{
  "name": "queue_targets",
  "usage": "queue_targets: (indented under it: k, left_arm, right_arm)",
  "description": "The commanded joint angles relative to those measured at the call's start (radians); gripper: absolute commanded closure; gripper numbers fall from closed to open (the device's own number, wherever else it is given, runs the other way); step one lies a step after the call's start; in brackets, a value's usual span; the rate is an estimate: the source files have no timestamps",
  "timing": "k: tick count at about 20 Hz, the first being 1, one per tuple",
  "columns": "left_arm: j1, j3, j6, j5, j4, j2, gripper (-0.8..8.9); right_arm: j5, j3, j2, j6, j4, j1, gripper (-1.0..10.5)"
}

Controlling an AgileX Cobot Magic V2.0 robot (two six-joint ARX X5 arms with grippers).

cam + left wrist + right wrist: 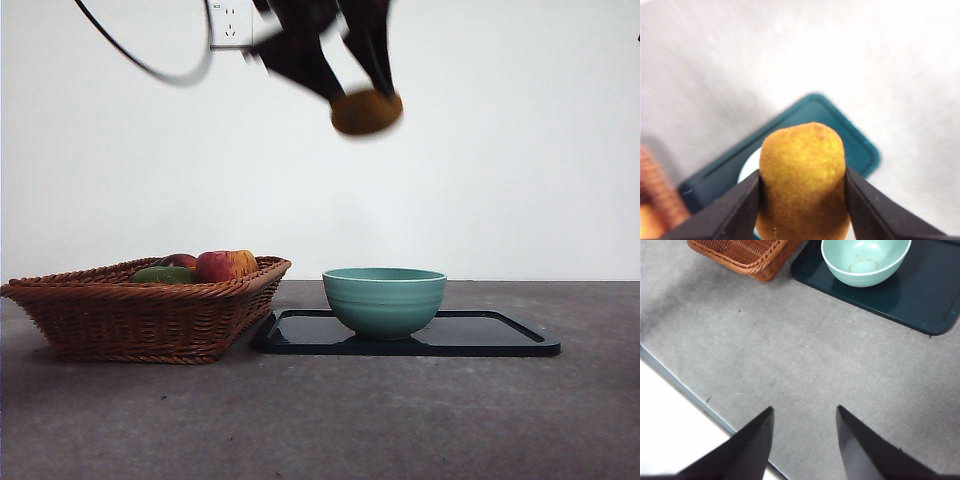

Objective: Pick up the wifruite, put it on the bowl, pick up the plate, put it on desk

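Note:
My left gripper (355,85) is shut on the golden-brown wifruite (366,111), high in the air above the teal bowl (385,299) and a little to its left. The left wrist view shows the wifruite (802,180) pinched between both jaws, with the dark tray (850,135) far below. The bowl stands empty on the dark rectangular plate (500,335) on the grey desk (320,420). My right gripper (804,440) is open and empty, well above bare desk near its edge; the bowl (865,260) and plate (925,295) show beyond it.
A wicker basket (140,310) stands left of the plate, touching its corner, and holds a red-yellow apple (226,264) and a green fruit (163,274). It also shows in the right wrist view (747,255). A wall socket (230,22) is behind.

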Motion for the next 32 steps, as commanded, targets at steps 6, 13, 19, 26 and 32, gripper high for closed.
queue_targets:
  k: [6,13,19,26,32]
  left_arm:
    - [0.053,0.015,-0.113,-0.008,-0.189,-0.299,5.99]
    - [0.147,-0.271,-0.188,-0.144,-0.18,-0.537,5.99]
    - [0.208,-0.549,-0.23,-0.177,-0.013,-0.571,5.99]
    - [0.233,-0.712,-0.229,-0.177,0.197,-0.414,5.99]
    - [0.27,-0.712,-0.215,-0.175,0.284,-0.227,5.98]
  right_arm:
    - [0.008,0.006,0.004,0.002,0.008,0.006,7.5]
    - [0.008,0.006,0.004,-0.01,0.009,0.006,7.5]
    - [0.008,0.006,0.004,-0.013,0.01,0.006,7.5]
    - [0.008,0.005,0.004,-0.013,0.007,0.006,7.5]
    - [0.008,0.006,0.004,-0.013,0.002,0.006,7.5]
